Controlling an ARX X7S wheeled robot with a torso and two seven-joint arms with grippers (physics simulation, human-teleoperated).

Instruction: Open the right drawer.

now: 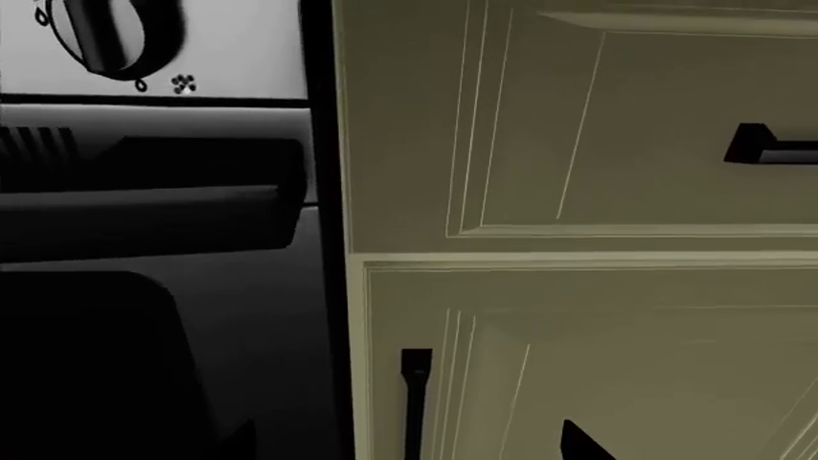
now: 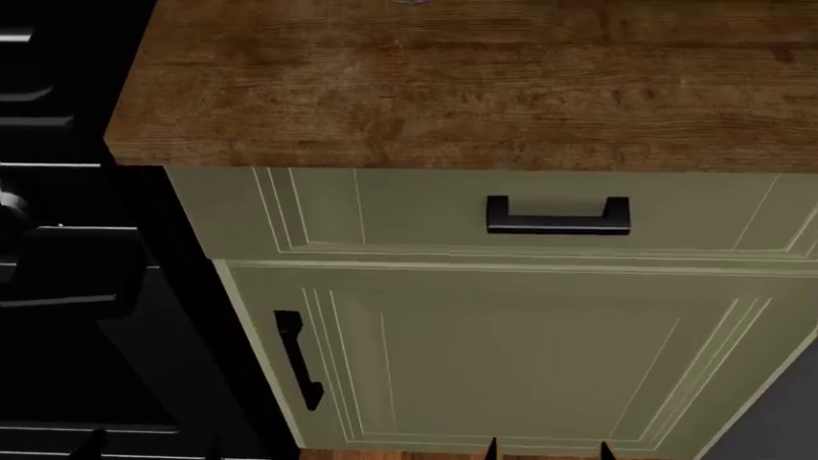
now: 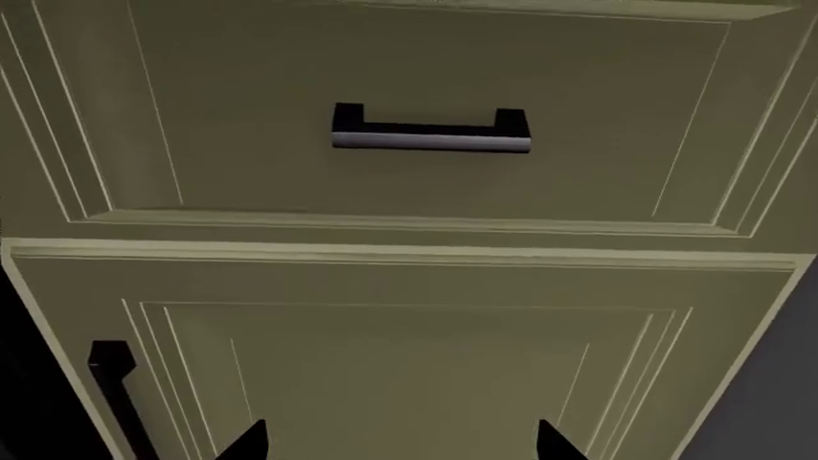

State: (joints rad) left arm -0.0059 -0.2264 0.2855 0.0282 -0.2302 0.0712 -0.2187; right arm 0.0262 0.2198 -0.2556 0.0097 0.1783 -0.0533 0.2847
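The right drawer (image 2: 409, 211) is a wide sage-green front under the wooden counter, and it is shut. Its black bar handle (image 2: 557, 217) sits at its centre. The drawer (image 3: 422, 192) and its handle (image 3: 431, 134) also show in the right wrist view. My right gripper (image 3: 402, 446) is open and empty. It faces the cabinet door below the drawer and stands apart from it. In the head view the right gripper (image 2: 547, 450) shows only as two tips at the bottom edge. My left gripper (image 1: 406, 448) is open and empty, near the seam between oven and cabinet.
A taller green cabinet door (image 2: 511, 355) with a vertical black handle (image 2: 297, 359) sits under the drawer. A black oven (image 2: 64, 287) stands to the left, with its knob (image 1: 109, 34) and bar handle (image 1: 141, 206). The wooden counter (image 2: 461, 77) overhangs the drawer.
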